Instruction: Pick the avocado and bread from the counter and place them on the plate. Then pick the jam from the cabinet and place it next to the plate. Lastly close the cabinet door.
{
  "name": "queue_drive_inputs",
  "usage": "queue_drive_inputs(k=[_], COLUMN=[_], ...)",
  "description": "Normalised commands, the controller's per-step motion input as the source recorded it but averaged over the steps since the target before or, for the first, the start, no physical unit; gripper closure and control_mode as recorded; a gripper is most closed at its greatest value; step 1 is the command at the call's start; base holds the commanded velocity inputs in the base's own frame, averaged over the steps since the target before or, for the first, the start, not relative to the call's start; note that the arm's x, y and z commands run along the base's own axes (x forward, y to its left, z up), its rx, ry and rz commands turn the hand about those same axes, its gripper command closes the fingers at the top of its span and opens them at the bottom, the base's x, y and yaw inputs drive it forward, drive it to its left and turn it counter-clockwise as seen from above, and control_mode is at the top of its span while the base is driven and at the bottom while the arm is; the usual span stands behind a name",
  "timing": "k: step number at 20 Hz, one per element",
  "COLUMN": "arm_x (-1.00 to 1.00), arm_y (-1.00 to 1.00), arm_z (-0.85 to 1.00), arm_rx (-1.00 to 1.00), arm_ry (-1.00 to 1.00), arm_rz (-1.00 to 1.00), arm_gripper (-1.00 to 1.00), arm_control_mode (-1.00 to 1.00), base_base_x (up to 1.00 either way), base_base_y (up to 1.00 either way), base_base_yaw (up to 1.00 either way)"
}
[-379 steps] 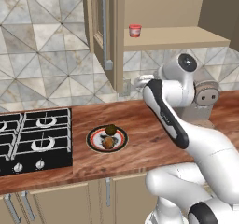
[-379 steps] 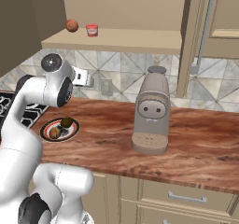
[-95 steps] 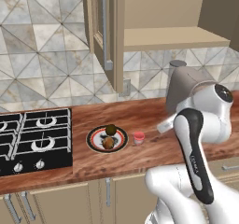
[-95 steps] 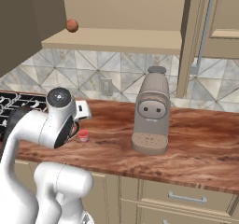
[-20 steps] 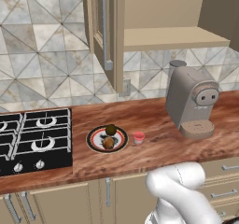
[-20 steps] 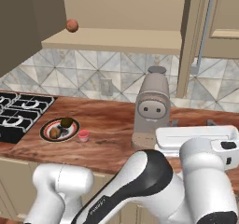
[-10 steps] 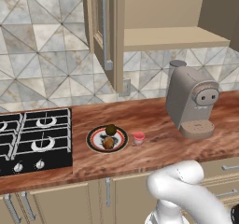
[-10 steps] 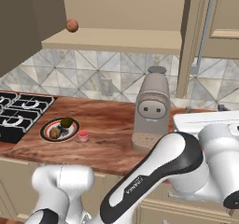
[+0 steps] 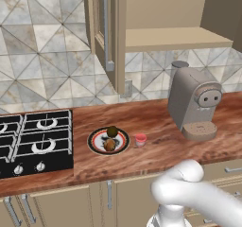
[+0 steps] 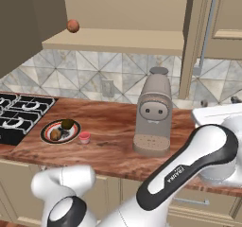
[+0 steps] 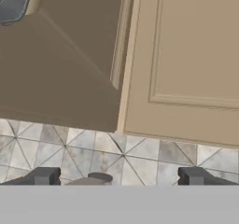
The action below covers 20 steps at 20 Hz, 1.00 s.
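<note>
Right base view: readable arm [image 10: 189,169] lettering

My arm [image 10: 156,193] is glossy white, with rounded, thick links and a dark grey band at the elbow joint that carries small white lettering. At 7 o'clock is a grey round cap. My pincer [image 11: 119,176] has two small, dark, square finger tips [image 11: 44,175].

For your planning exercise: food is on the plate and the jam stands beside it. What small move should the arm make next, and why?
Probably bring the open, empty tool toward the outer face of the cabinet door, ready to push it shut. The avocado and bread lie on the plate, the jam stands beside it, and the door stands swung out from the cabinet.
</note>
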Motion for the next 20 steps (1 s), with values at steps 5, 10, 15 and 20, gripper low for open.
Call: queue_drive_inputs(k=[5, 10, 15, 20], arm_x=[0.39, 0.34, 0.18, 0.05], arm_y=[-0.38, -0.04, 0.00, 0.00], arm_z=[0.07, 0.00, 0.04, 0.05], arm_rx=[0.00, 0.00, 0.00, 0.00], arm_ry=[-0.06, -0.02, -0.04, -0.09], arm_rz=[0.10, 0.17, 0.23, 0.23], arm_gripper=[-1.00, -1.00, -1.00, -1.00], arm_control_mode=[-1.00, -1.00, -1.00, -1.00], base_base_x=[0.00, 0.00, 0.00, 0.00], base_base_y=[0.00, 0.00, 0.00, 0.00], base_base_yaw=[0.00, 0.00, 0.00, 0.00])
